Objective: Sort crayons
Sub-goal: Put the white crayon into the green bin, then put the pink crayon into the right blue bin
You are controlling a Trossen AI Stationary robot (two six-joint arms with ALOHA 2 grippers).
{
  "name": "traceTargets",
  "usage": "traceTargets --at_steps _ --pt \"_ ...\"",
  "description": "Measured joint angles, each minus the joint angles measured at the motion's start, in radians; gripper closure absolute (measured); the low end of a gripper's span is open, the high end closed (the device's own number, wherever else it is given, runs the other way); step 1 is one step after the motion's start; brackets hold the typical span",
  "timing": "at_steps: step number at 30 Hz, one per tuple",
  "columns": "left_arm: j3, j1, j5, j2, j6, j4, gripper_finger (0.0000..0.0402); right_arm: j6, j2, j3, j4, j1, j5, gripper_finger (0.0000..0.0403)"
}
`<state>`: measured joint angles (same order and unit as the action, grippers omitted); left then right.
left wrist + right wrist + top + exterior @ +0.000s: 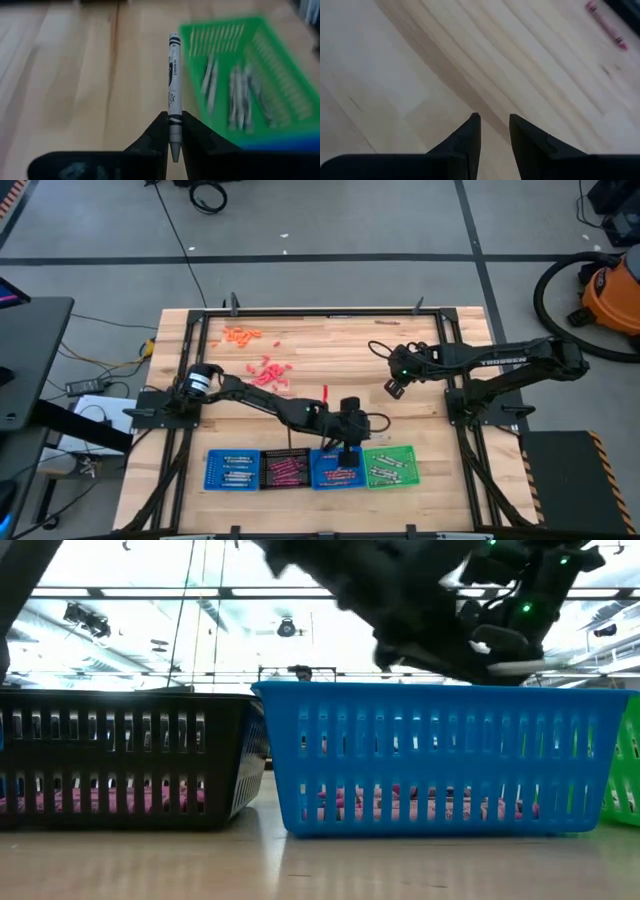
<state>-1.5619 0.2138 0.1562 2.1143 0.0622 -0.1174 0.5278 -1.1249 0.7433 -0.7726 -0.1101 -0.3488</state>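
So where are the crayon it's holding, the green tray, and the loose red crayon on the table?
grey crayon (173, 90), left wrist view, mid-shaft.
green tray (391, 466), high view, its floor.
red crayon (325, 392), high view, its middle.

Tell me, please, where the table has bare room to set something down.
Bare wood lies right of the lone red crayon, below the right gripper, and along the left edge beside the orange crayons. The front row of trays is crowded, with the left gripper holding a grey crayon.

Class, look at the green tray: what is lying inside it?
Inside the green tray, several grey crayons lie on its floor. The left gripper, shut on a grey crayon, hides nothing there; blur prevents counting them.
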Motion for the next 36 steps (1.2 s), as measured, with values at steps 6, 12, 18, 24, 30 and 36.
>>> traceTargets --at_steps 6,12,18,24,30,36 --pt "-0.165 0.030 0.000 0.089 0.032 -0.099 0.0365 -0.007 0.018 0.000 0.036 0.003 -0.029 0.0294" --pt "-0.277 0.062 -0.004 0.182 0.092 -0.061 0.0365 -0.052 0.016 0.001 0.045 0.003 -0.088 0.0294" --pt "-0.291 0.081 -0.004 0.221 0.200 -0.016 0.0365 -0.091 0.017 0.001 0.090 0.003 -0.129 0.0294" --pt "-0.291 0.084 -0.056 0.264 0.242 0.034 0.0365 -0.131 0.015 0.001 0.109 0.003 -0.122 0.0294" --pt "-0.291 0.087 -0.064 0.271 0.235 0.052 0.0314 -0.158 0.015 0.001 0.127 0.003 -0.077 0.0294" --pt "-0.291 0.082 -0.064 0.268 0.202 0.035 0.0246 -0.172 0.015 0.001 0.129 0.003 -0.069 0.0294"
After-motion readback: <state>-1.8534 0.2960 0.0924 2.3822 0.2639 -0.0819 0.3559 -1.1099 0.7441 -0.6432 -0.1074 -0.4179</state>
